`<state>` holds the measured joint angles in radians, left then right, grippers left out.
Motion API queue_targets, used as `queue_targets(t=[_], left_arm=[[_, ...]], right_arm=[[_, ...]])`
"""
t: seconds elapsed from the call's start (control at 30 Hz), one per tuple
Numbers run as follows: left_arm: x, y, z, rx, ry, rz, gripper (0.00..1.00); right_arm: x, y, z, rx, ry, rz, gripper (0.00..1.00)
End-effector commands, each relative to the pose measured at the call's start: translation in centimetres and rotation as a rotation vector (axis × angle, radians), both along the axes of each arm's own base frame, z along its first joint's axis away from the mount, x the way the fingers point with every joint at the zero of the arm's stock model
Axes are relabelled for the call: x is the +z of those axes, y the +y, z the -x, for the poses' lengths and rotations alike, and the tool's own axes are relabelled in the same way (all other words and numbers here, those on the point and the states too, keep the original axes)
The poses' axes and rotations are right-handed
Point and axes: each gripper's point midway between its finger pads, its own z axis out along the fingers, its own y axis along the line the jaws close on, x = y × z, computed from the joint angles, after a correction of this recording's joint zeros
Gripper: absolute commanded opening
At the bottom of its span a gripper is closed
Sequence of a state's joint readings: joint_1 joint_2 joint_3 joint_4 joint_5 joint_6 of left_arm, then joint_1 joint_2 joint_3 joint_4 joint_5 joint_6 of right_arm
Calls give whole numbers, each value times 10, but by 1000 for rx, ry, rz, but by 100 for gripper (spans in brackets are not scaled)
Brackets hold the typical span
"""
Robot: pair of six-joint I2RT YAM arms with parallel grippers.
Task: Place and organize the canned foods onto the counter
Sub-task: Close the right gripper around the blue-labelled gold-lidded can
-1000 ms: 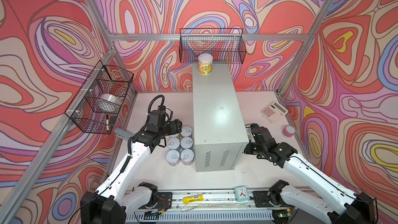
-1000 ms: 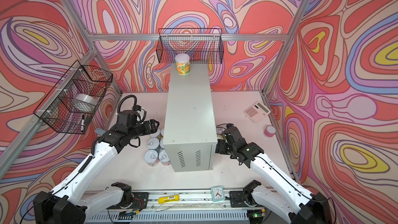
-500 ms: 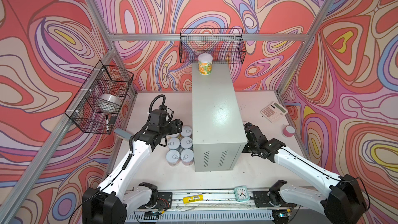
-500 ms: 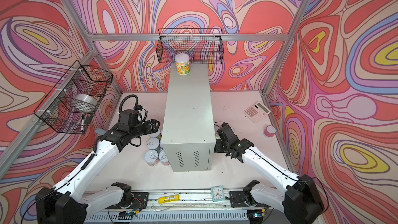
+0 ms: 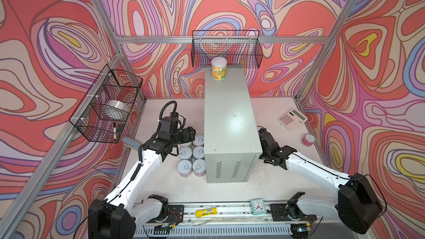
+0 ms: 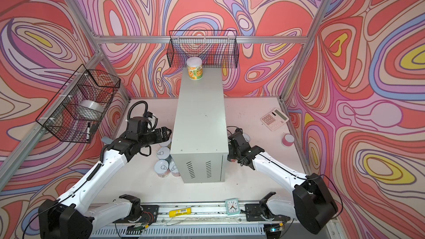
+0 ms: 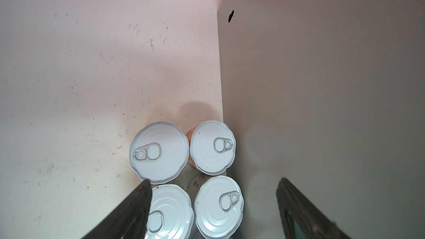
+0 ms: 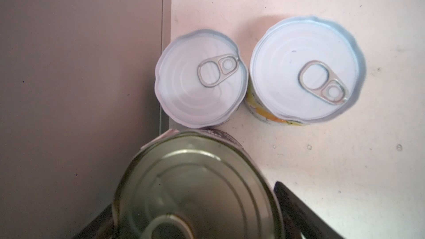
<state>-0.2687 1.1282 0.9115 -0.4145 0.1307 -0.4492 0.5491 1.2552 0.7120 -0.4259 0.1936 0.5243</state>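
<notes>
Cans (image 7: 217, 205) stand upright directly below the open left gripper (image 7: 213, 181); the right gripper (image 8: 193, 195) straddles a dark-lidded can (image 8: 197, 168) beside the counter (image 8: 80, 65), grip unclear.

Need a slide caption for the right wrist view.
Right gripper straddles a can beside the counter; two pull-tab cans stand ahead.

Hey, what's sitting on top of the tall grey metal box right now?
One upright white-lidded can with an orange label, at the far end of the counter. The rest of its top shows nothing else; only the spot beneath the can is covered.
</notes>
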Motion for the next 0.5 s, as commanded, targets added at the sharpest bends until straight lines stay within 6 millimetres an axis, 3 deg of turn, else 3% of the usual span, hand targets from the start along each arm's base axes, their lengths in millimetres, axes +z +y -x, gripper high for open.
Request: queue_targets(t=[0.0, 0.17, 0.47], left_arm=[[7, -3, -4, 1, -21, 17, 85], [6, -3, -4, 1, -20, 19, 85], [7, -3, -3, 2, -25, 25, 85]], right_arm=[[11, -7, -12, -71, -46, 36, 93], [16, -4, -14, -67, -64, 14, 93], [0, 1, -20, -70, -45, 14, 94]])
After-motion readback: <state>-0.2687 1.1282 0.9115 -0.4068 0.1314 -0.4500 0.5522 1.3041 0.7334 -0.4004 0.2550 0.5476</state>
